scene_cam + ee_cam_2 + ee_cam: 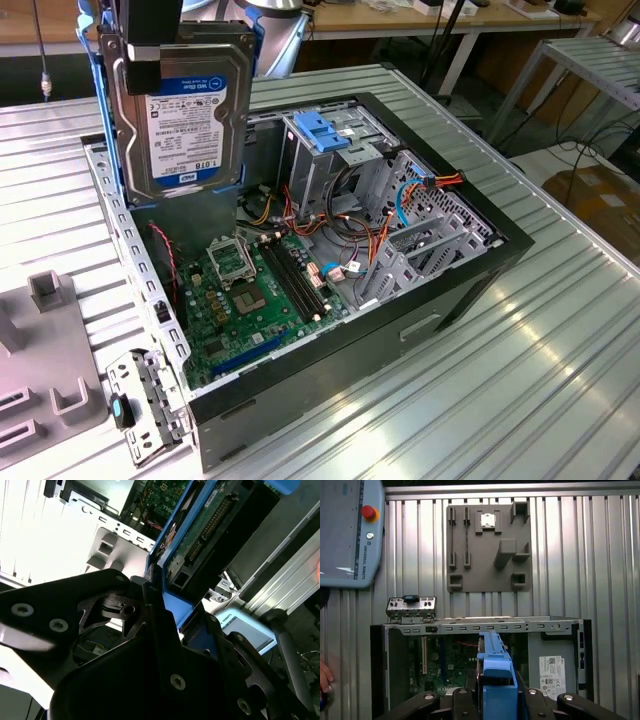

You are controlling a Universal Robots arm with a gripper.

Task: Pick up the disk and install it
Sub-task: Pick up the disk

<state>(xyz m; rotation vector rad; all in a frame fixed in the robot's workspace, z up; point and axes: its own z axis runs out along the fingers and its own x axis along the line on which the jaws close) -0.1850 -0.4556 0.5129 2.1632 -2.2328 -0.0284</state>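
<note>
Exterior view, contents by size:

1. Ribbed metal surface (520, 380). It carries every item below except the disk and the pincer.
2. Open desktop computer case (330, 370), lying on its side with the interior exposed.
3. Grey fixture plate (40, 370) with raised blocks and slots. It lies flat on the surface beside the case, at the exterior view's left.
4. Green motherboard (250, 290) on the case floor, with loose coloured cables near it.
5. Metal drive cage (325, 150) with a blue plastic top, standing inside the case.
6. Disk (190, 125), upright in the air above the case's edge at the exterior view's left. Its label faces the camera and blue side rails are clipped on.
7. Pincer (497, 700), clenched on the disk across its flat faces. In the first wrist view the disk is edge-on over the open interior.
8. Small metal bracket (140, 410) with a blue clip, resting against the case's outer wall.
</note>
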